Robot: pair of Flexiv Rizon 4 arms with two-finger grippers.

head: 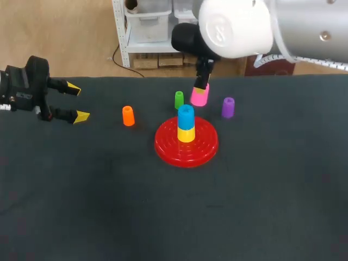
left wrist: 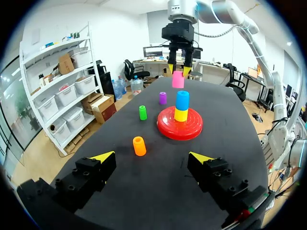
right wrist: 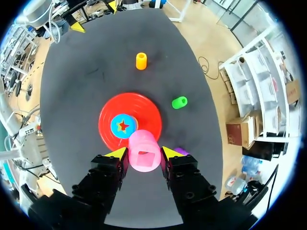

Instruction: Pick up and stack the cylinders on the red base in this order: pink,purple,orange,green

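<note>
My right gripper (head: pixel 202 84) is shut on the pink cylinder (head: pixel 199 96) and holds it in the air behind the red base (head: pixel 186 147). In the right wrist view the pink cylinder (right wrist: pixel 144 151) sits between the fingers, just short of the red base (right wrist: pixel 144 108). A yellow cylinder (head: pixel 186 134) with a blue one (head: pixel 186 116) on top stands on the base. The purple cylinder (head: pixel 228 107), green cylinder (head: pixel 179 99) and orange cylinder (head: pixel 128 116) stand on the table. My left gripper (head: pixel 78 103) is open at the far left, with nothing in it.
The dark table cloth (head: pixel 174 217) stretches bare in front of the base. The green cylinder (left wrist: pixel 142 112) stands behind the base, and the orange cylinder (left wrist: pixel 139 146) stands between my left gripper (left wrist: pixel 151 157) and the base (left wrist: pixel 168 129).
</note>
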